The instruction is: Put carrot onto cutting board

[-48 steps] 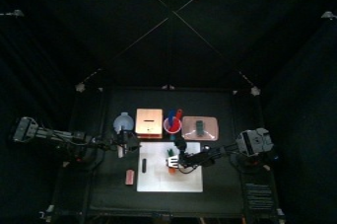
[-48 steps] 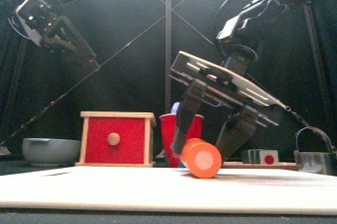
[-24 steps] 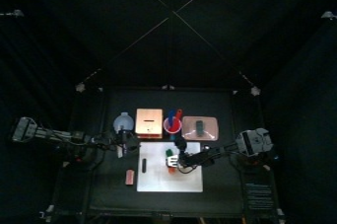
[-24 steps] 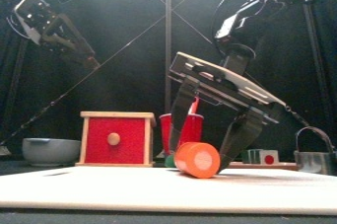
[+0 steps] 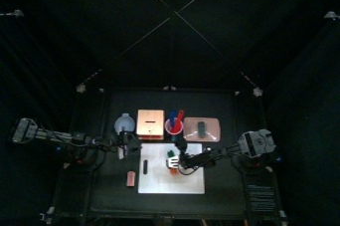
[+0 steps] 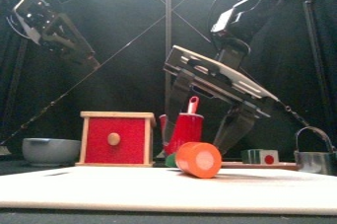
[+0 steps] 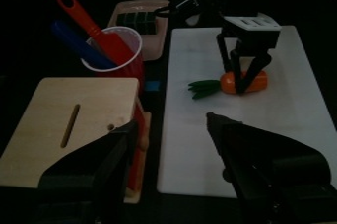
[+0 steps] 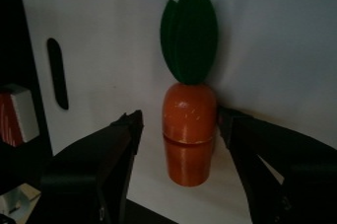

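Orange carrot (image 6: pixel 199 159) lies on the white cutting board (image 6: pixel 79 188), low centre of the front view; just above it the right hand (image 6: pixel 208 129) hangs released. Round-bodied, it may roll if brushed on withdrawal.

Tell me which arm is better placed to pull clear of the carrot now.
Right. Its jaws stand open just above the carrot lying on the white cutting board; the left gripper hangs off to the side, well away.
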